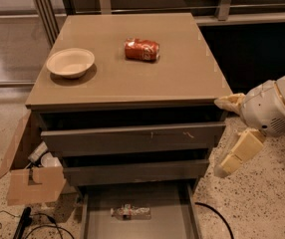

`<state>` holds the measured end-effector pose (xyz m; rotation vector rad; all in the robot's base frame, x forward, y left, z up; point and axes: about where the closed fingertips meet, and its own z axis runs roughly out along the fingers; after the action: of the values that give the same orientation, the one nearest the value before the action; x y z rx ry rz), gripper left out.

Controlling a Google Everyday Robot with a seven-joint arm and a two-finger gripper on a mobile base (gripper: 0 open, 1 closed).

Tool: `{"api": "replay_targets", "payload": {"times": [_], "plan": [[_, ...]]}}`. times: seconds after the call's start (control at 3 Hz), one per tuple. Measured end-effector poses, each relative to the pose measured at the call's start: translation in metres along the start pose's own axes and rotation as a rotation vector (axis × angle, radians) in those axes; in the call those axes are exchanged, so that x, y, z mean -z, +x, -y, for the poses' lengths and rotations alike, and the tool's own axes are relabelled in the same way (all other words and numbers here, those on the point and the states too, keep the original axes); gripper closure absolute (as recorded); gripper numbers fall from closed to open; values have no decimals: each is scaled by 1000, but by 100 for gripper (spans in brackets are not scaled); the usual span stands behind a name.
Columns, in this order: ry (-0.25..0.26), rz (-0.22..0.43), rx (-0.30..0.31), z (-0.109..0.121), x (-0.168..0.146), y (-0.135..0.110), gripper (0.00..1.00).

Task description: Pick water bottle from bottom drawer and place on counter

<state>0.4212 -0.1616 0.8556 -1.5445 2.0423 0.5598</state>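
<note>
The water bottle (130, 212) lies on its side on the floor of the pulled-out bottom drawer (172, 218), white cap to the left. The counter (182, 68) is the tan top of the cabinet. My gripper (225, 136) hangs at the right of the cabinet, beside the top drawer front, with one cream finger (239, 152) pointing down-left and another (227, 102) at the counter's right corner. The fingers stand apart and hold nothing. The gripper is well above and right of the bottle.
A red soda can (142, 49) lies on its side and a cream bowl (71, 62) stands on the counter. A cardboard box (30, 178) sits on the floor left of the cabinet, with cables (23, 223) by it. A black cable (217, 215) runs on the floor right of the drawer.
</note>
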Motion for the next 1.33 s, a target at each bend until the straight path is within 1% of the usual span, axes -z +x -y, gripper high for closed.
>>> {"api": "replay_targets", "payload": {"times": [0.33,0.67,1.0,1.33], "plan": [[-22,17,-47,-10,-17,11,0],[-49,43,-138,-29,-49,33,0],[-66,50,-194,-50,-87,58,0],[-55,56,-200,-65,-146,92,0]]}}
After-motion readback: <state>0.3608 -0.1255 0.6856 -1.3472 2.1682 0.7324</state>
